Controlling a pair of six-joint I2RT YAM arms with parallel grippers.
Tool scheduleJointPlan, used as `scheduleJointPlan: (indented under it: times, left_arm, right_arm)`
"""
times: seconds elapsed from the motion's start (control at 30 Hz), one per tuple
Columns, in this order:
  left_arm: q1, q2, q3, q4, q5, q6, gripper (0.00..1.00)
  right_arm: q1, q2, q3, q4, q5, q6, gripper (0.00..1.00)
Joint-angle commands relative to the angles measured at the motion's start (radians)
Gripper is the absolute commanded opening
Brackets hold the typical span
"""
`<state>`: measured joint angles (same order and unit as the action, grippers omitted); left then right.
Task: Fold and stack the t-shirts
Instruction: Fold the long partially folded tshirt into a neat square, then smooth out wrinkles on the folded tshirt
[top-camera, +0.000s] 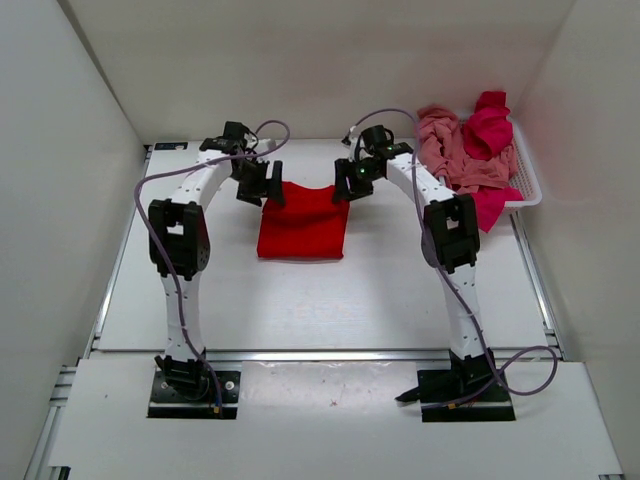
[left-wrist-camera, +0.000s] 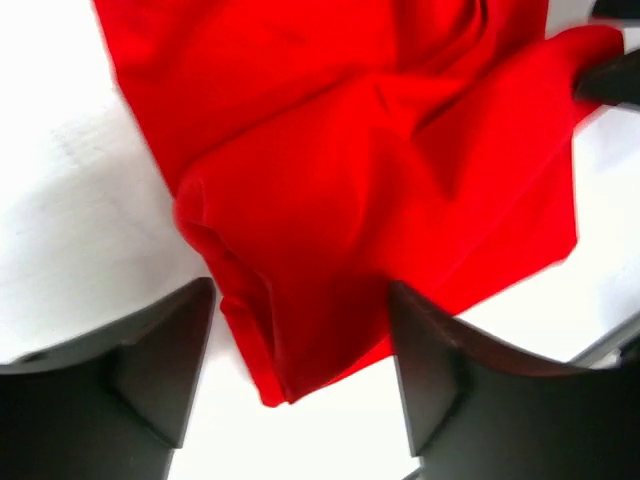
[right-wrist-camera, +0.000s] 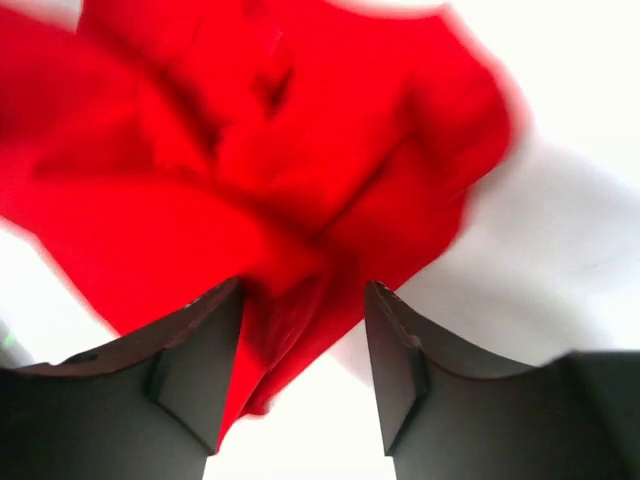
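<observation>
The bright red t-shirt (top-camera: 300, 225) lies on the white bench (top-camera: 300, 310), about midway between the two arms and toward the far side. From above it looks like a rough rectangle, folded over once, with its near edge fairly straight. Its far edge dips in the middle and rises to a corner under each hand.

The left hand (top-camera: 262, 190) sits at the shirt's far left corner. From its own camera the two dark fingers (left-wrist-camera: 160, 360) stand well apart. A rumpled fold of red cloth runs between them, and bare bench shows just below it. The fingers are spread and not pinching the cloth.

The right hand (top-camera: 350, 180) is at the far right corner. Its fingers (right-wrist-camera: 190, 370) are parted too, though less widely. A narrow bunch of red fabric hangs in the gap, close beside the left finger. A strip of white bench shows between the cloth and the other finger, so this hand looks loosened rather than clamped. That view is blurred, so I can't say whether any cloth touches a finger.

The other two shirts are heaped in the white mesh basket (top-camera: 530, 190) at the far right of the bench, just beyond the right arm. The salmon pink t-shirt (top-camera: 450, 150) is crumpled across most of it. The crimson-magenta t-shirt (top-camera: 488, 125) is piled on top toward the back, and another part of it spills over the basket's near rim onto the bench.
</observation>
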<state>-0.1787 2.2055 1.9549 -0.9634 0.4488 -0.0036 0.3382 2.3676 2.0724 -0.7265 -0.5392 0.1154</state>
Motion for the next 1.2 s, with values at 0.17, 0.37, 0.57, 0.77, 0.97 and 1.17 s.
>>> scheduleJointPlan:
  times: [0.17,0.37,0.57,0.77,0.97,1.17]
  left_arm:
    - [0.016,-0.056,0.213,0.065,-0.193,0.035,0.98]
    - [-0.025,-0.28,-0.112,0.043,-0.05,0.395,0.6]
    - [-0.245,-0.443,-0.396,0.07,-0.151,0.619,0.51]
    - [-0.268,-0.304,-0.346,0.141,-0.206,0.57,0.51]
    - [-0.231,-0.103,-0.177,0.207,-0.269,0.525,0.51]
    - [-0.236,0.103,0.189,0.201,-0.327,0.472,0.53]
  right_arm:
    - [0.013,-0.004,0.333,0.059,0.372,-0.037,0.46]
    - [0.054,-0.163,0.122,0.025,0.2,-0.097,0.05]
    - [0.07,-0.26,-0.043,0.042,0.199,0.004,0.0]
    - [0.036,-0.352,-0.17,0.048,0.249,0.018,0.0]
    - [0.001,-0.421,-0.291,0.056,0.285,0.021,0.0]
    - [-0.005,-0.444,-0.33,0.058,0.28,0.007,0.0]
